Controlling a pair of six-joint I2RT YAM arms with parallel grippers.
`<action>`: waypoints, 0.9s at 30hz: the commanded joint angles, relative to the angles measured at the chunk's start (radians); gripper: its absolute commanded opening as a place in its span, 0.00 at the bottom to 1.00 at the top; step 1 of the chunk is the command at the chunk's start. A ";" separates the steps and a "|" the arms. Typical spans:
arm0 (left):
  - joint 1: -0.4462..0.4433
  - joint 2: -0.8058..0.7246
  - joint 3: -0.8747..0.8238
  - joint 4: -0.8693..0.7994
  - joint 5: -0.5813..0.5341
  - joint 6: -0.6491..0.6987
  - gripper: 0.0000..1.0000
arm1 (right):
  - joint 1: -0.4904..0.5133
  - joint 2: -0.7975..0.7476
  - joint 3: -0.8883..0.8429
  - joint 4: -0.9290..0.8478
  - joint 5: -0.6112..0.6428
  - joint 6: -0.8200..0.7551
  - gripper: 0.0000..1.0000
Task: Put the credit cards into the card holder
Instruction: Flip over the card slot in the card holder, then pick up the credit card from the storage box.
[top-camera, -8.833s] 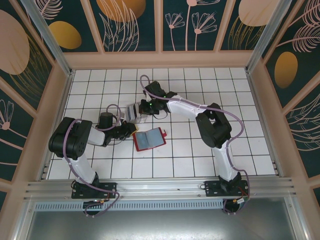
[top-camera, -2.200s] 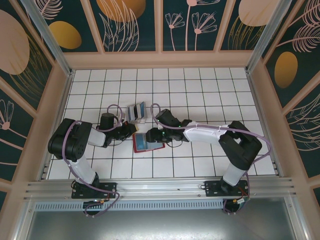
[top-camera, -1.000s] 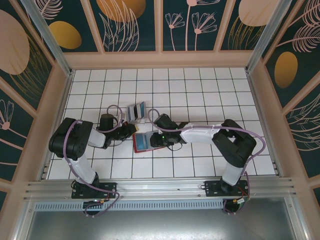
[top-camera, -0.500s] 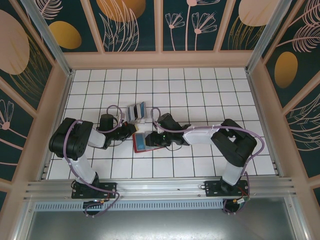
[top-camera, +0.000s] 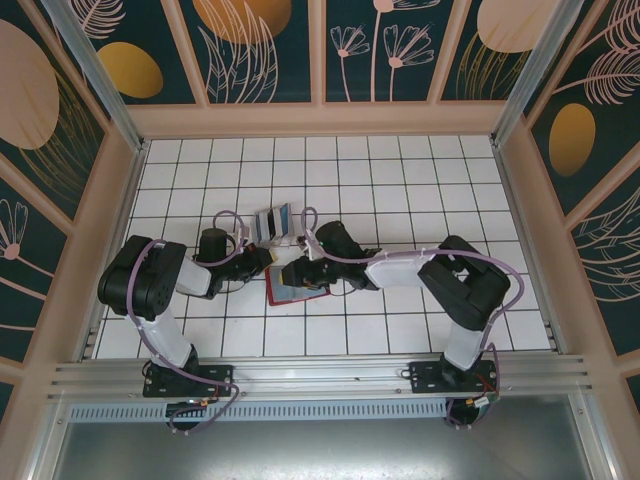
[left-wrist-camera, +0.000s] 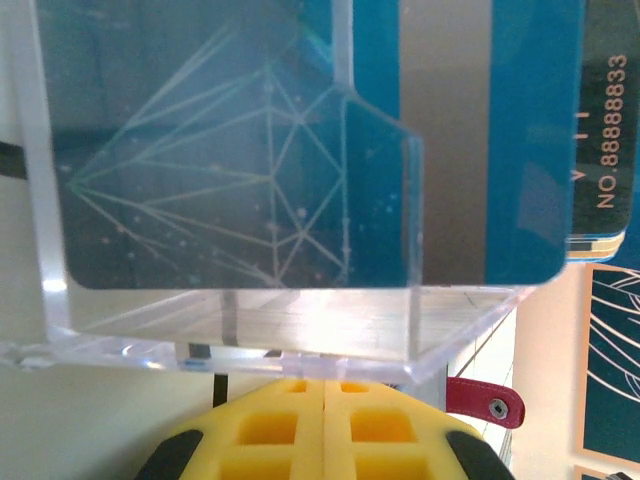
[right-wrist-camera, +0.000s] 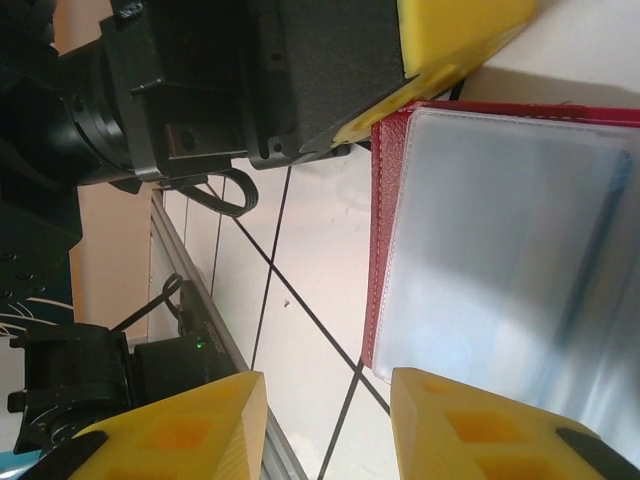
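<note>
The right gripper (right-wrist-camera: 330, 405) hung parted and empty over the card holder (top-camera: 292, 290); the left gripper (left-wrist-camera: 325, 395) sat clenched beside it; the credit cards (left-wrist-camera: 500, 150) stood in a clear box (left-wrist-camera: 230, 325) beyond it; a snagging card might have dragged the holder.

Left arm (top-camera: 150, 280): folded at the elbow on the left side, forearm lying low and pointing right toward the centre.
Left gripper (top-camera: 262, 262): yellow fingers (left-wrist-camera: 280, 440) pressed together with only a seam between them; whether they pinch anything cannot be made out.
Right arm (top-camera: 400, 268): elbow raised on the right side, white forearm stretched left toward the centre.
Right gripper (top-camera: 297, 272): angled downward just beside the left gripper, yellow fingers (right-wrist-camera: 170, 430) spread apart, holding nothing.
</note>
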 joint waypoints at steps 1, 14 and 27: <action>-0.006 0.087 -0.051 -0.209 -0.118 0.023 0.00 | 0.014 0.033 0.024 0.015 -0.027 -0.025 0.38; -0.006 0.038 -0.048 -0.250 -0.129 0.037 0.13 | -0.003 -0.063 0.339 -0.530 0.600 -0.236 0.49; -0.007 0.050 -0.081 -0.191 -0.106 0.018 0.19 | -0.080 0.122 0.639 -0.630 0.644 -0.215 0.58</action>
